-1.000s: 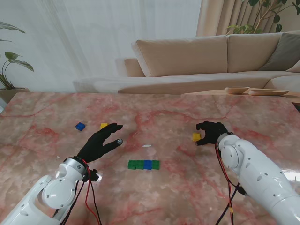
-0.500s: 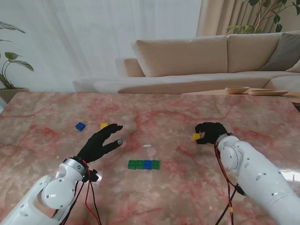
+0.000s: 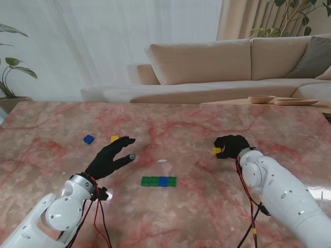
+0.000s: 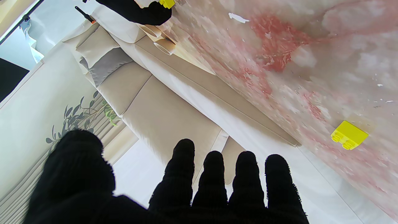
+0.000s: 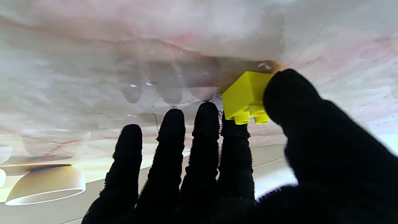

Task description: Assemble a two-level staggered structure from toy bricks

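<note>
The left hand [image 3: 109, 157] hovers at eight o'clock on the table [image 3: 51, 129], fingers spread, holding nothing. At six o'clock lies a row of green and blue bricks [image 3: 159, 181]. At three o'clock the right hand [image 3: 231, 146] pinches a yellow brick [image 3: 216, 151] between thumb and forefinger. Farther, at ten o'clock, sit another yellow brick [image 3: 114, 138] and a blue brick [image 3: 89, 139].

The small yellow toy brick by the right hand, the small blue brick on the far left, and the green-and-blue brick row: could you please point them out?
Small yellow toy brick [image 5: 245, 93]: right wrist view, side face.
Small blue brick [image 3: 89, 139]: stand view, top.
Green-and-blue brick row [image 3: 159, 181]: stand view, middle.
</note>
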